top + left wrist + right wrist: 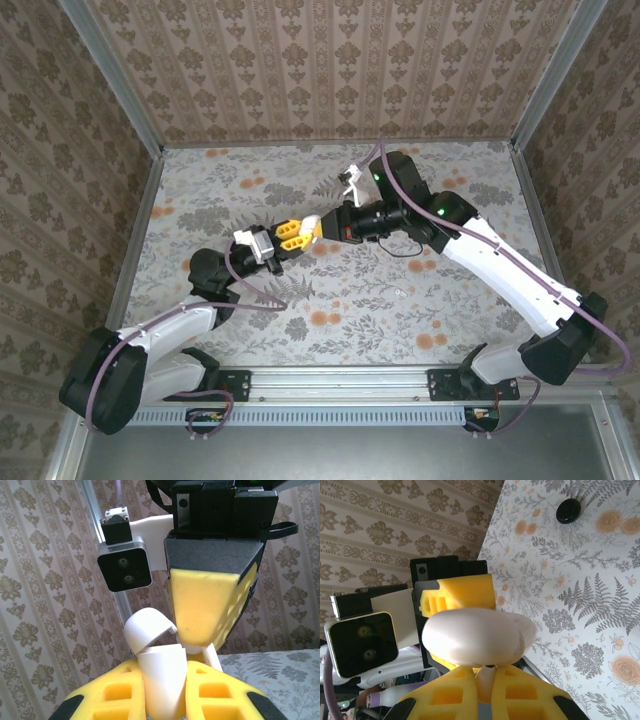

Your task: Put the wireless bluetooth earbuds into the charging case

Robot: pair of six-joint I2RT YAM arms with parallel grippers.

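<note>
The white charging case (160, 685) stands upright between the yellow fingers of my left gripper (162, 667), which is shut on it. Its lid (147, 627) is hinged open to the left. My right gripper (197, 647) comes down from above, shut on a small white stem-shaped earbud (210, 655) whose tip is at the case's open mouth. In the right wrist view the case (475, 635) lies just beyond my right gripper (486, 672), and the earbud's pale stem (486, 680) is pinched between the fingers. A small round black piece (568, 510) lies on the table. From above, left gripper (293, 236) and right gripper (322, 228) meet mid-table.
Patterned walls with metal corner posts (107, 560) close in the flowered table (330, 300). A tiny pale speck (400, 292) lies on the table right of centre. The right arm's black cable (405, 250) loops beside its wrist.
</note>
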